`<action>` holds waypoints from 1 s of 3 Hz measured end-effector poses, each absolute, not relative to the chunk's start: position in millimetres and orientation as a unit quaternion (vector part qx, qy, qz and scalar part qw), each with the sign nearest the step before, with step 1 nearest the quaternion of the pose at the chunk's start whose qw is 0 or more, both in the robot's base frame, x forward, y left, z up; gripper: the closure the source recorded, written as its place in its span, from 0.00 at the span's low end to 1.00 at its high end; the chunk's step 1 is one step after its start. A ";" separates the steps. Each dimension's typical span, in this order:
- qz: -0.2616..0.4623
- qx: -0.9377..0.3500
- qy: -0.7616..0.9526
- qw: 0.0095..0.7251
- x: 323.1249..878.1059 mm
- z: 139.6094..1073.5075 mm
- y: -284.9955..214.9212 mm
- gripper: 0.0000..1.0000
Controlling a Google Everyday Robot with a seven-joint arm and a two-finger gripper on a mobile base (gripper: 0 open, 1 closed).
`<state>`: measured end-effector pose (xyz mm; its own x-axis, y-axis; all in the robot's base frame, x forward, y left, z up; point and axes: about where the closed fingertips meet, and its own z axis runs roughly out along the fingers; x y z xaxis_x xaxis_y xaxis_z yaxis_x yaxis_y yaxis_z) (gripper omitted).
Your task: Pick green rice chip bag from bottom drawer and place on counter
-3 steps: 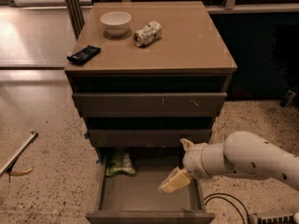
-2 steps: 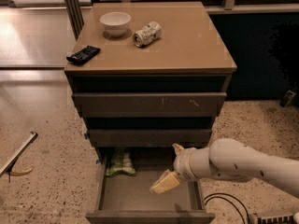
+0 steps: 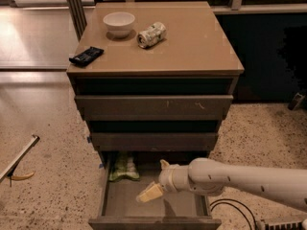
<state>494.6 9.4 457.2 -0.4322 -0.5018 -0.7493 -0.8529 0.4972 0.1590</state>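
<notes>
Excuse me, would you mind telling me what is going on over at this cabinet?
A robot arm reaches from the right into the open bottom drawer, its tool open and holding nothing. The green bag lies in the drawer's back left corner, apart from the tool, not yet picked up. On the counter sit a bowl, a crushed can and a black packet.

Smooth white tubular arm (image 3: 240,178) (black cable (image 3: 219,203) beneath), cream-fingered claw (image 3: 157,178) over the bottom drawer (image 3: 124,202).

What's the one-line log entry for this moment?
gripper: open, over open dark grey bottom drawer | crinkled light-green rice chip bag: drawer's back-left corner, ungrasped
</notes>
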 end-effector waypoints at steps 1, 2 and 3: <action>0.287 -0.407 0.799 0.336 507.7 406.1 41.0 0.00; 0.299 -0.397 0.804 0.326 499.0 387.9 45.4 0.00; 0.299 -0.397 0.804 0.326 499.0 387.9 45.4 0.00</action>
<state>499.0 45.4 387.9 -0.4713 -0.4438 -0.7622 -0.8338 0.5059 0.2211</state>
